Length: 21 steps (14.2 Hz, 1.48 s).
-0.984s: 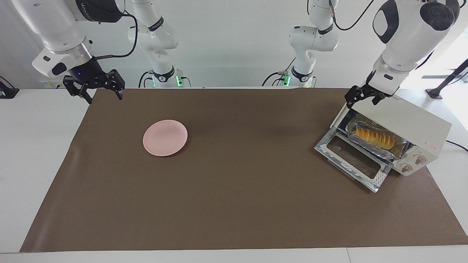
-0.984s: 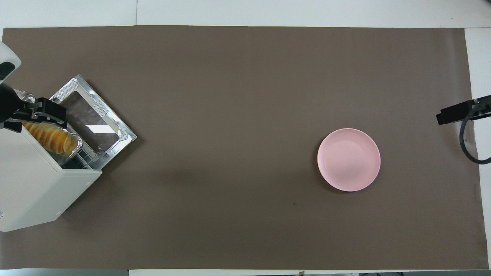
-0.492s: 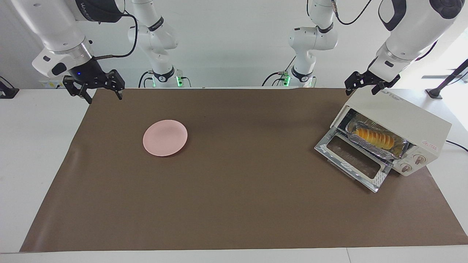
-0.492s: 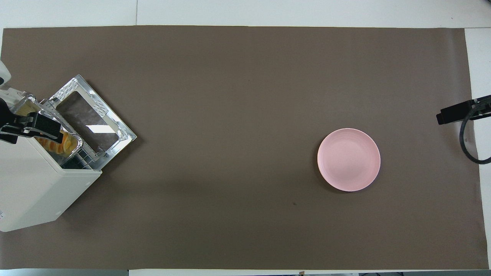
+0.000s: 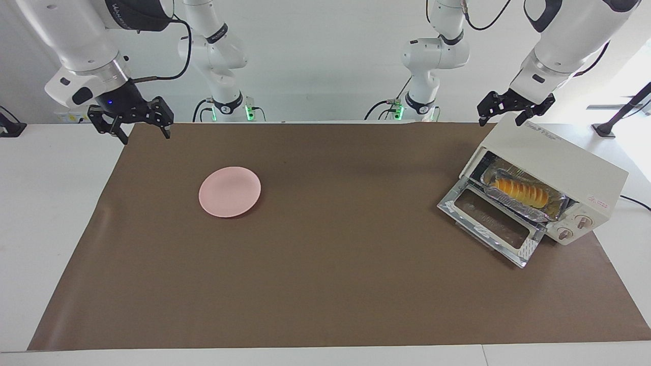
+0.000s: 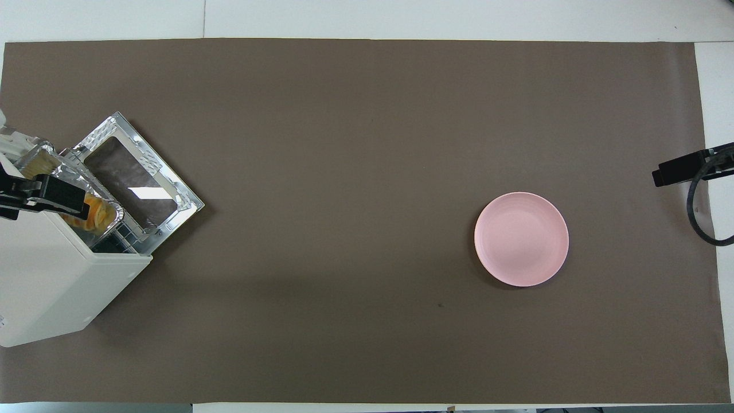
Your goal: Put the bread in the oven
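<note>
The yellow-orange bread [image 5: 521,190] lies on a crinkled foil tray [image 5: 529,206] on the rack inside the cream-white oven [image 5: 559,162], at the left arm's end of the table. The oven's glass door [image 5: 488,223] hangs open. In the overhead view the bread [image 6: 94,209] peeks out of the oven [image 6: 57,275]. My left gripper [image 5: 501,118] is open and empty, up in the air over the oven's top; it also shows in the overhead view [image 6: 34,195]. My right gripper [image 5: 145,134] is open and empty and waits over the right arm's end of the mat.
A round pink plate [image 5: 230,191] lies empty on the brown mat [image 5: 325,284], toward the right arm's end; it also shows in the overhead view [image 6: 521,238]. A black cable [image 5: 635,202] runs from the oven off the table.
My left gripper has risen and drawn back from the oven's mouth to over the oven's top. The bread, tray and door have stayed put. The right arm has not moved.
</note>
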Each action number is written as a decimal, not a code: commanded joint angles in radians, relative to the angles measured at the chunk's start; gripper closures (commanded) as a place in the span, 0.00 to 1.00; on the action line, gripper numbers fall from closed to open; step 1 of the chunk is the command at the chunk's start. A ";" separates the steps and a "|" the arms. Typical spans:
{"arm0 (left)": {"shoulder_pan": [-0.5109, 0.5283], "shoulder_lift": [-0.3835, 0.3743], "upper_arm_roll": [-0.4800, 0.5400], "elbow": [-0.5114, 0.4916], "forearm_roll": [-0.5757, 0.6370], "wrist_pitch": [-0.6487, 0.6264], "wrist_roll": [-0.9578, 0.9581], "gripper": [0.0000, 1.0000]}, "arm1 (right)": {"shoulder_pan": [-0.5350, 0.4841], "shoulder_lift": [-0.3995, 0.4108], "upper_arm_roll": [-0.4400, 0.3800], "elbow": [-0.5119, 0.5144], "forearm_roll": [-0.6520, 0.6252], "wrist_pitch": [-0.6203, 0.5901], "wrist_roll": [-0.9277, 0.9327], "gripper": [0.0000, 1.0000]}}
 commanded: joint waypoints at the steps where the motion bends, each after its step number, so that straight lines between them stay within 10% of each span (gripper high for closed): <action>1: 0.012 -0.044 -0.007 -0.063 -0.015 0.031 0.008 0.00 | -0.019 -0.023 0.013 -0.025 0.006 -0.004 -0.026 0.00; 21: 0.018 -0.075 -0.004 -0.117 -0.014 0.057 0.006 0.00 | -0.019 -0.023 0.013 -0.025 0.006 -0.004 -0.026 0.00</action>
